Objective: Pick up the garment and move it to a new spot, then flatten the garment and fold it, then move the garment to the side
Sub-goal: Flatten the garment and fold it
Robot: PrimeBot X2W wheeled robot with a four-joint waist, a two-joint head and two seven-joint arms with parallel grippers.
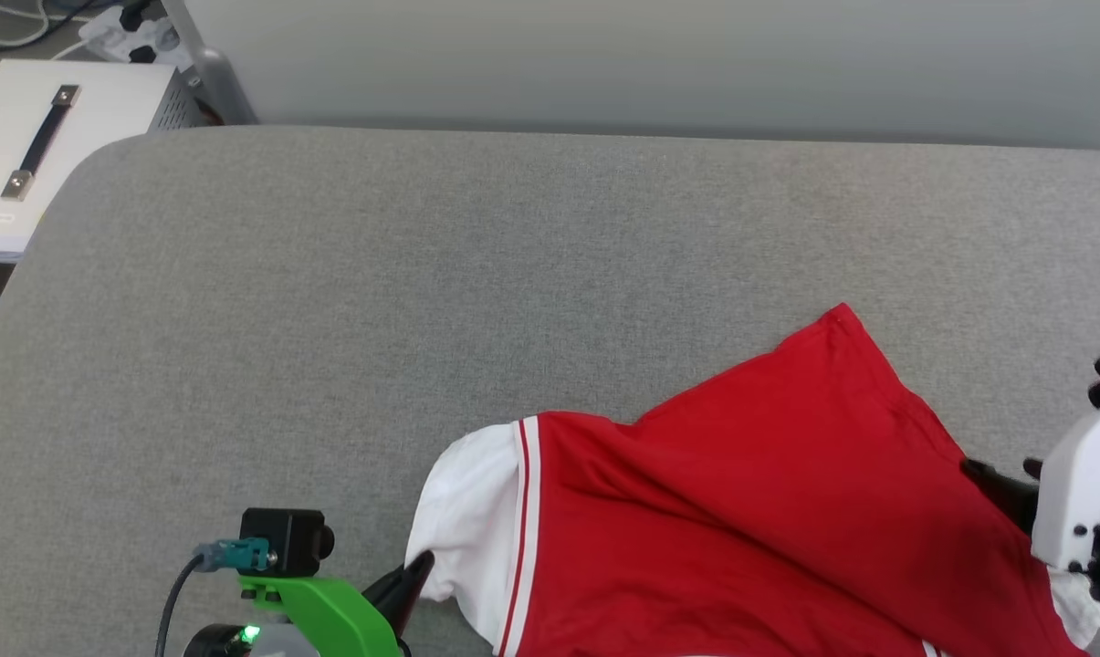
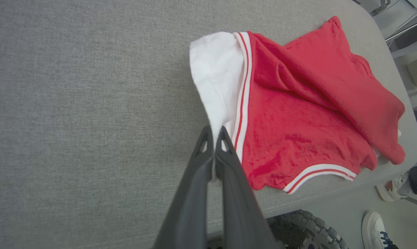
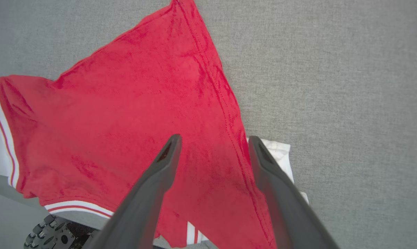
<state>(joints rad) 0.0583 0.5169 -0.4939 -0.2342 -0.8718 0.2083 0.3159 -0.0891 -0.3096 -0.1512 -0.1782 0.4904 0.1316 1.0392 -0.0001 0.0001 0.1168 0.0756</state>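
The garment (image 1: 741, 493) is a red T-shirt with white sleeves and red-white striped trim, lying rumpled and partly doubled over at the near right of the grey table; its print is hidden. In the left wrist view the garment (image 2: 298, 114) spreads to the upper right, and my left gripper (image 2: 215, 133) is shut on the edge of its white sleeve. My left gripper (image 1: 414, 577) meets that sleeve at the lower left in the head view. My right gripper (image 3: 213, 141) stands open well above the red cloth of the garment (image 3: 125, 121), near its right side seam, holding nothing. My right gripper (image 1: 1001, 476) reaches in from the right edge.
The grey padded table (image 1: 422, 274) stretches far to the left and back. A white box with a black handle (image 1: 47, 146) stands past its left corner. The table's near edge runs under the garment; a wheel (image 2: 308, 228) and a person's shoes (image 2: 376, 231) are on the floor below.
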